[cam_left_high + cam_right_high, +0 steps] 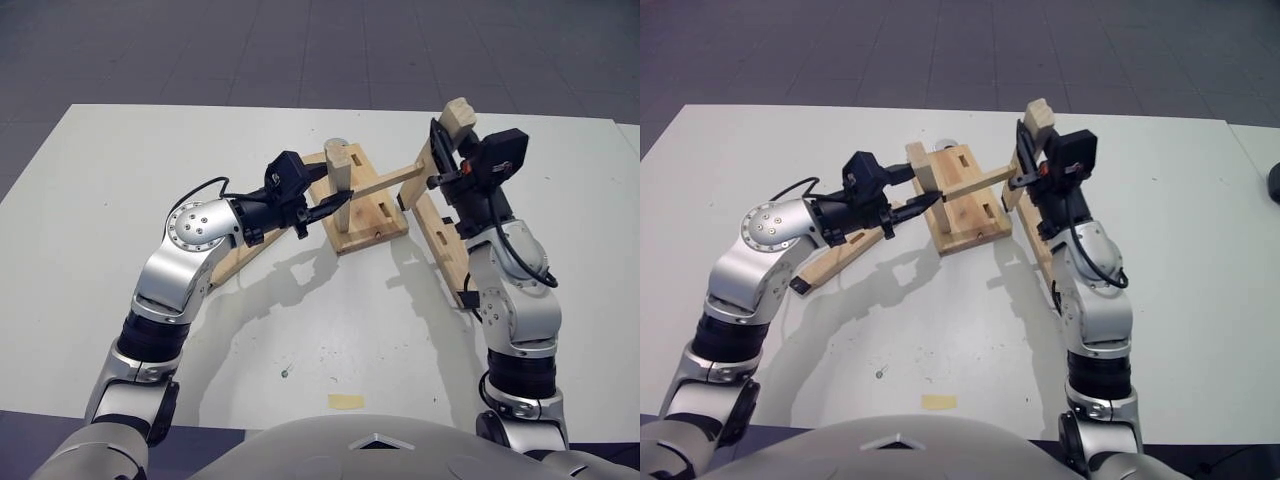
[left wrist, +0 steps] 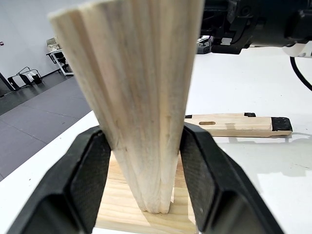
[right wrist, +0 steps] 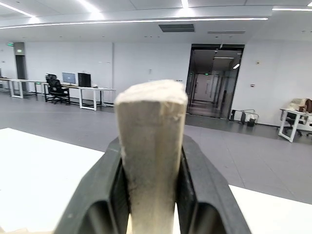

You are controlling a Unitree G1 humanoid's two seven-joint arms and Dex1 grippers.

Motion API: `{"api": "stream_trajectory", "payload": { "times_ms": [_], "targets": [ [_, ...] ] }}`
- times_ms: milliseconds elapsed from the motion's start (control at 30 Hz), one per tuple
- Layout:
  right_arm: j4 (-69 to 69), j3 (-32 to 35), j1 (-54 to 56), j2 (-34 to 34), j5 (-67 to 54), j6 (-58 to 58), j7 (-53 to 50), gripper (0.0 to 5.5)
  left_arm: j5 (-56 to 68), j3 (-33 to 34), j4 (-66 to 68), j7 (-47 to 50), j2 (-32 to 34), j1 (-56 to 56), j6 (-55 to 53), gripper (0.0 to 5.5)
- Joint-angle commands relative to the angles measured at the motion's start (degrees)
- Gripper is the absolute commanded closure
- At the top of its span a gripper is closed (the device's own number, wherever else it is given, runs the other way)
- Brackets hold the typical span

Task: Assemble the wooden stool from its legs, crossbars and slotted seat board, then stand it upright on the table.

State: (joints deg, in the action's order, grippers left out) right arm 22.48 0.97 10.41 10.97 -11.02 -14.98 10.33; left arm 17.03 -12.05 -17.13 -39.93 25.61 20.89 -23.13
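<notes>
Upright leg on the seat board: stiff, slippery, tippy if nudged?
Likely stiff: the upright leg looks like solid wood, straight in the left gripper. Probably not slippery: bare grain. Could tip if pushed: tall and narrow on the seat board, though the crossbar seems to brace it.

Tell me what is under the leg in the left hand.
The seat board lies under the leg, flat on the table. Whether its end sits in a slot is covered.
</notes>
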Motion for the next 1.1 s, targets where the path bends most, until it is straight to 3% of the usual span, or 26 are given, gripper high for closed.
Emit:
{"api": "stream_trajectory", "payload": {
  "times_ms": [33, 1100],
  "targets": [
    [-1.88, 0.91, 0.69, 0.21, 1.32, 1.67, -0.5, 4.5, -1.57, -1.65, 1.32, -0.32, 0.69, -2.19, -1.86, 3.38],
    [9.14, 0.82, 6.31, 3.99, -8.77, -15.05, 6.05, 4.5, -3.92, -3.11, 2.74, 0.81, 0.72, -1.61, 0.26, 3.38]
  ]
}}
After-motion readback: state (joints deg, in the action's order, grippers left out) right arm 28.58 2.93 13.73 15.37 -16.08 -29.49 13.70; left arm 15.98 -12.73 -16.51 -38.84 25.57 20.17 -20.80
